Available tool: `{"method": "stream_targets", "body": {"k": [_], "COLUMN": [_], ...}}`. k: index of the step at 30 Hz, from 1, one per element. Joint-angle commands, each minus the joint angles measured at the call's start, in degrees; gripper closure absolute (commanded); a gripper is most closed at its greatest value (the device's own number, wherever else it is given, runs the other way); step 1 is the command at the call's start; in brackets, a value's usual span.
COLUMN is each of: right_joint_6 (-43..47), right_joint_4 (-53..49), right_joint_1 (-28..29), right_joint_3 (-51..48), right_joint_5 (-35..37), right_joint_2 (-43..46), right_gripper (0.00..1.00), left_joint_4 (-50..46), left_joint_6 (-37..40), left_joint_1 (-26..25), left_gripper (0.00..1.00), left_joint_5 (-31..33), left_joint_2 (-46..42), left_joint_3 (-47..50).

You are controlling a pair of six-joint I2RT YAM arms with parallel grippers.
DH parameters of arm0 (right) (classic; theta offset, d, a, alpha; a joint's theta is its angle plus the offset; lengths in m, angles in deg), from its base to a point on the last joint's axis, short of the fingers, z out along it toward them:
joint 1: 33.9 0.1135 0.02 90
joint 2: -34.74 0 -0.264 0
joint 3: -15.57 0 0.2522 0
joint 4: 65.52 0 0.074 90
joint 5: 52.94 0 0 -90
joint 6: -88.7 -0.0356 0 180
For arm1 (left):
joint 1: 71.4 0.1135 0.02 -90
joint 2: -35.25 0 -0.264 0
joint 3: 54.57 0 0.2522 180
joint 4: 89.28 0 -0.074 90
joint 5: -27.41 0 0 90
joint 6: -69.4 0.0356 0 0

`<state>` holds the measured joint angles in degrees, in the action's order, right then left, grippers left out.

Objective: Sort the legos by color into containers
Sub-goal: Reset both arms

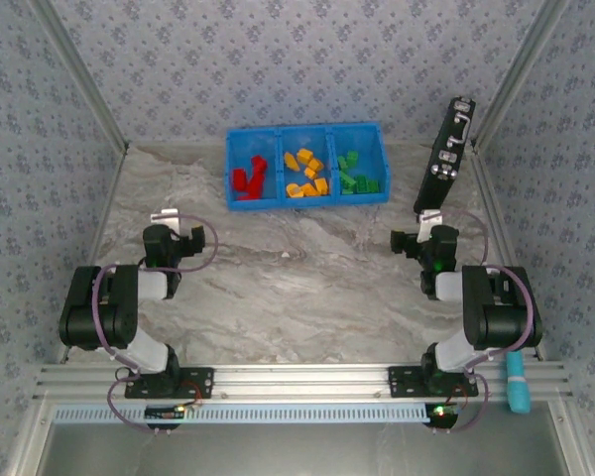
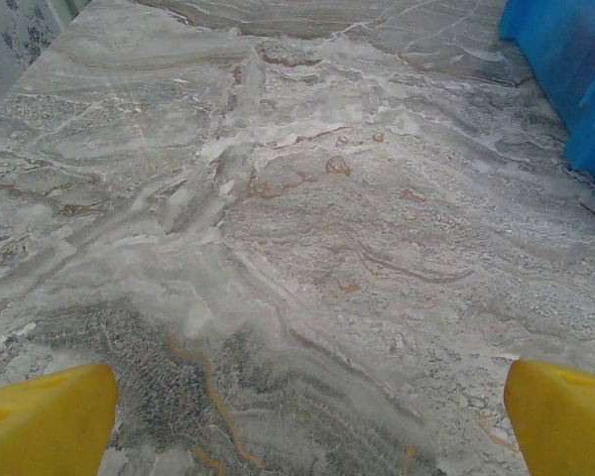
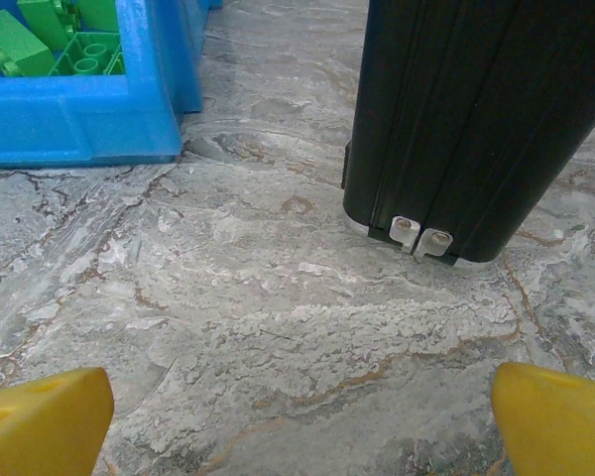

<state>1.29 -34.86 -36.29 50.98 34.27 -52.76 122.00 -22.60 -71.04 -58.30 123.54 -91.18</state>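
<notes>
While both arms rest folded low at the near side of the bench (image 1: pixel 307 288), the left jaws stand spread wide with nothing between them. Their yellow fingertips (image 2: pixel 40 421) sit at the two lower corners of the left wrist view, over bare marbled stone. The blue bin (image 1: pixel 278 205) is well ahead of them and off to the right, and only its side wall edges into that wrist view.

The right jaws are equally wide apart and empty, their fingertips (image 3: pixel 40 416) also low in the two corners of the right wrist view. They are nearer than the bin's right end. Ahead of them on the left is the bin's near right corner, and on the right is a black case (image 3: pixel 476 119), which stands on the bench just to the right of the bin without touching it.

The red legos (image 1: pixel 248 178) lie in the bin's left compartment, the orange-yellow legos (image 1: pixel 305 174) in its middle one, and the green legos (image 1: pixel 357 178) in its right one. Every brick in view is inside the bin.
</notes>
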Motion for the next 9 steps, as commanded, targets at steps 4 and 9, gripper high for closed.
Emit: {"method": "stream_targets", "body": {"k": [4,9], "right_joint_6": [-0.4,-0.52], "right_joint_4": [1.1,1.3], "right_joint_1": [0.03,0.08], "right_joint_3": [1.21,1.08], "right_joint_5": [1.41,1.41], "right_joint_2": [0.32,0.29], "right_gripper": [0.01,0.0], "left_joint_4": [1.56,1.55], "left_joint_6": [0.51,0.54], "left_joint_1": [0.0,0.03], "left_gripper": [0.0,0.0], "left_joint_5": [-0.16,-0.16], "left_joint_2": [-0.31,-0.31], "left_joint_3": [-0.88,-0.92]}}
